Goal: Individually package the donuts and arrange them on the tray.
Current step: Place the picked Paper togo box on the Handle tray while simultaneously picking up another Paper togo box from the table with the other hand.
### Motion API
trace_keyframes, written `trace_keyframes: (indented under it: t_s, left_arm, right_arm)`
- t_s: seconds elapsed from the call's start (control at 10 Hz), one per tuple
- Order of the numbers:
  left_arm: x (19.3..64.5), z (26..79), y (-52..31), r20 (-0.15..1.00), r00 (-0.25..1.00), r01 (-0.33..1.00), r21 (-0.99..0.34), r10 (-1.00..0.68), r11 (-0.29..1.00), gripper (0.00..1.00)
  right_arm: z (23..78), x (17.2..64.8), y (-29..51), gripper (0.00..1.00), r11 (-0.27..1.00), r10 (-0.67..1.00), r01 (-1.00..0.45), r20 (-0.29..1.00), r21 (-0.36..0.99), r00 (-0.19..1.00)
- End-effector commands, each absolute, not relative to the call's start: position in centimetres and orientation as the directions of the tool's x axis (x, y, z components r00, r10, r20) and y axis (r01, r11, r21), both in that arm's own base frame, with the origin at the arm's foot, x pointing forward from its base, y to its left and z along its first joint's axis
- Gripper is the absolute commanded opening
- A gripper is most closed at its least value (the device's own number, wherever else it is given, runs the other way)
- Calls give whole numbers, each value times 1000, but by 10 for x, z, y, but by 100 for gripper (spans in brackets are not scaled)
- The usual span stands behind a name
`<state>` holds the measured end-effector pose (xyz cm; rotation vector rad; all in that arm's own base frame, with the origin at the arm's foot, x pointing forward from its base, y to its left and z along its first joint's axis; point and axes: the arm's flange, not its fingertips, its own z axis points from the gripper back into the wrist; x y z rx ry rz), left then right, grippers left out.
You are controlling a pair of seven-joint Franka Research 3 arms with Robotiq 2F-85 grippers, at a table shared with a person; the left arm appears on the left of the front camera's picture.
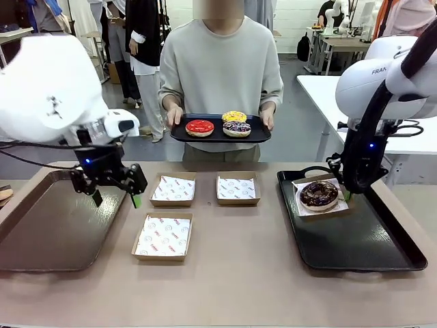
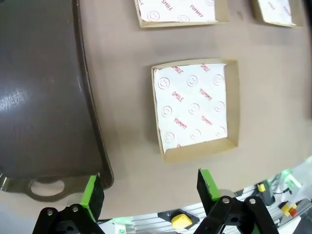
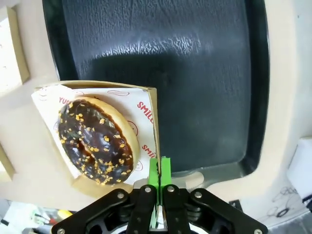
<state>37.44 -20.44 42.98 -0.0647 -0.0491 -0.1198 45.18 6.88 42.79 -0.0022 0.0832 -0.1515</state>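
We are seeing the right gripper [image 3: 159, 170] pinching the rim of a box [image 1: 298, 183] holding the chocolate donut [image 1: 307, 199], at 3 o'clock. The left gripper [image 2: 150, 187] is hovering wide open and empty. Three donuts [image 1: 200, 127] are sitting at 12 o'clock.

table [image 1: 259, 273]: stretching brown across the foreground | person [image 1: 218, 68]: standing at its far side, wearing a pale sweater | white table [image 1: 317, 92]: standing behind, right | bystanders [image 1: 145, 41]: standing behind, left

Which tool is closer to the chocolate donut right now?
Right. The right tool pinches the box holding the chocolate donut; the left tool hangs open far off, near the empty boxes.
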Motion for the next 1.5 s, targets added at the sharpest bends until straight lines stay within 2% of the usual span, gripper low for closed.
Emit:
trace_keyframes:
  t_s: [0.0, 0.4, 0.6, 0.7, 1.3, 1.4]
  left_arm:
    - [380, 401, -222, 59, 994, 95, -2, -95, 995, 100]
    - [381, 354, -236, 43, 996, 76, -35, -74, 997, 100]
    - [374, 357, -230, 44, 995, 98, -77, -95, 992, 100]
    - [381, 353, -234, 22, 994, 104, -44, -103, 994, 100]
    - [381, 352, -233, 24, 995, 102, -52, -100, 993, 100]
    - [379, 349, -229, 27, 998, 63, -40, -62, 997, 100]
  right_arm:
    - [440, 449, 69, 1, 989, -147, 146, -84, -17, 986]
    - [440, 449, 69, 1, 989, -147, 146, -84, -17, 986]
    - [440, 449, 69, 1, 989, -147, 146, -84, -17, 986]
    - [440, 449, 69, 1, 989, -147, 146, -84, -17, 986]
    - [436, 449, 69, 1, 989, -149, 149, -80, -10, 986]
    - [428, 447, 71, 1, 989, -148, 146, -89, -25, 985]
